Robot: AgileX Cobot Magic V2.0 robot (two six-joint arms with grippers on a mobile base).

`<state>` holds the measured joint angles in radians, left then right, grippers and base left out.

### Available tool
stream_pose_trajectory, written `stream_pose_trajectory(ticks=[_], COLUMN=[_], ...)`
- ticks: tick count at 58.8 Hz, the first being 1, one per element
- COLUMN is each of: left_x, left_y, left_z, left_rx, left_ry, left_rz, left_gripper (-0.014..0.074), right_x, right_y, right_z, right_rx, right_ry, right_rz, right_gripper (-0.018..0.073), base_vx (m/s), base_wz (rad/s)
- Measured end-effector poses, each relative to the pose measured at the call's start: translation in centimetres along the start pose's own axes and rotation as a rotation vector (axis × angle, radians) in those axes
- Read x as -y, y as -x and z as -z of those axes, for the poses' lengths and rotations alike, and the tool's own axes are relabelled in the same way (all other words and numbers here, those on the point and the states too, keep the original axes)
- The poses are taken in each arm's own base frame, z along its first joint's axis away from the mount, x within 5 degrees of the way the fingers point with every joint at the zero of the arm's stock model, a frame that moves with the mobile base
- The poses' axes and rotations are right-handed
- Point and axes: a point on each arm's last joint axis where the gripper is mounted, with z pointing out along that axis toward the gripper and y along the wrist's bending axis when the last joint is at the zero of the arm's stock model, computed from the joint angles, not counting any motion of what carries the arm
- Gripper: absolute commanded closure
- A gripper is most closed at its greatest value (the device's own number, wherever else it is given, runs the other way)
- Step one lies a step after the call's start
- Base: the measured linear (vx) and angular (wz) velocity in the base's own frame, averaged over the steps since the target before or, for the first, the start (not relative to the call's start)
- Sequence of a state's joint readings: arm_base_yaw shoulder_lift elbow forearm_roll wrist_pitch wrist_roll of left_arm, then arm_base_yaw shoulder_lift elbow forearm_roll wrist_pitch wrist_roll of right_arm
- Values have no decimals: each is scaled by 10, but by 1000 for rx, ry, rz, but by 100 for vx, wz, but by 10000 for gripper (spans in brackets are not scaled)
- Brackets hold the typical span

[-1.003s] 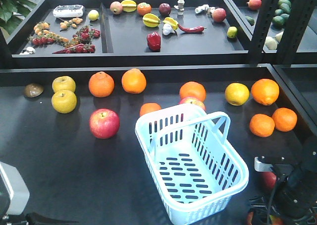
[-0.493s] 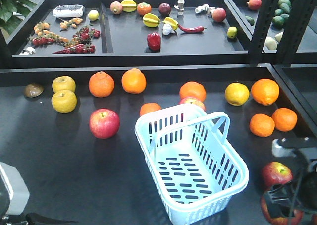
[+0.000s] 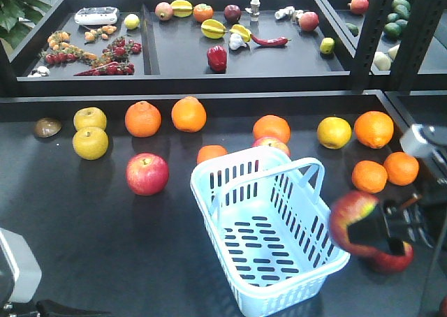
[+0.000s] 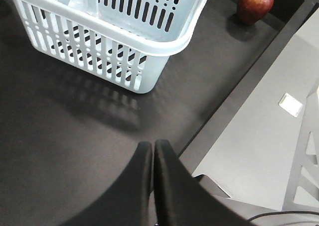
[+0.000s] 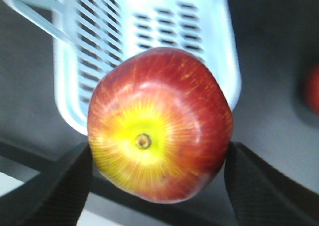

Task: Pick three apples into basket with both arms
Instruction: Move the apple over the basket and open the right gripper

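Right fingers (image 5: 249,186) first: the two black fingers are clamped on a dark maroon-red apple with a yellow starburst round its stem pit (image 5: 159,124). One finger sits at each side, and the fruit fills the middle of the right wrist view. Behind it, across the upper half of that frame, lies the pale blue-white slotted plastic basket (image 5: 144,32).

Over to the front view. The held apple shows as a red blur at lower right, up off the black bench (image 3: 77,247) and right at the basket's right-hand rim. Whether it hangs over the rim or just outside it, I can't tell. The basket sits angled across the lower centre of the frame.

Now the left fingers (image 4: 147,186): pressed together with nothing between them, at the lower centre of the left wrist view, above the bench near its front edge. A corner of the basket takes the upper left of that frame. At upper right, a second maroon-red apple with a yellow-green patch (image 4: 255,3) rests on the bench, apart from the basket.

Back in the front view, a brighter pink-red apple (image 3: 147,173) lies left of the basket, and a round orange (image 3: 188,114) sits beyond it.
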<state>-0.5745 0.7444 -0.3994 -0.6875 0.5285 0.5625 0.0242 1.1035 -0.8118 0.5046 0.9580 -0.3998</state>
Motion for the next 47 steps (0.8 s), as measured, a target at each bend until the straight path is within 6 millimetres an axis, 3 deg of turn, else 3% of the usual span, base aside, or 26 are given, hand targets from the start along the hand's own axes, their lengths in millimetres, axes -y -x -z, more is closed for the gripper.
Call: stream_pose_trajectory(ticks=[13,19,24,30,36,41,47], left_x=[0,0,0,0,0,0,0], left_y=[0,0,0,0,0,0,0], left_z=[0,0,0,0,0,0,0], left_rx=[0,0,0,0,0,0,0], left_ry=[0,0,0,0,0,0,0], left_rz=[0,0,0,0,0,0,0], left_gripper=[602,602,602,602,602,602,602], right_x=[3,-3,-5,-2,-1,0,0], right_y=[19,25,26,28,30,31,32], right_z=[-44,-70,-86,-94,-96,-96,-96], right_rx=[-7,-11,-23,-24,-6,12,22], right_ry=[79,97,104,95,81,72,66], right_rz=[25,93,112,121,128,125,124], right_gripper=[510,405,264,62,-72,-119,-99], base_vx=[0,0,0,0,0,0,0], base_wz=[0,0,0,0,0,0,0])
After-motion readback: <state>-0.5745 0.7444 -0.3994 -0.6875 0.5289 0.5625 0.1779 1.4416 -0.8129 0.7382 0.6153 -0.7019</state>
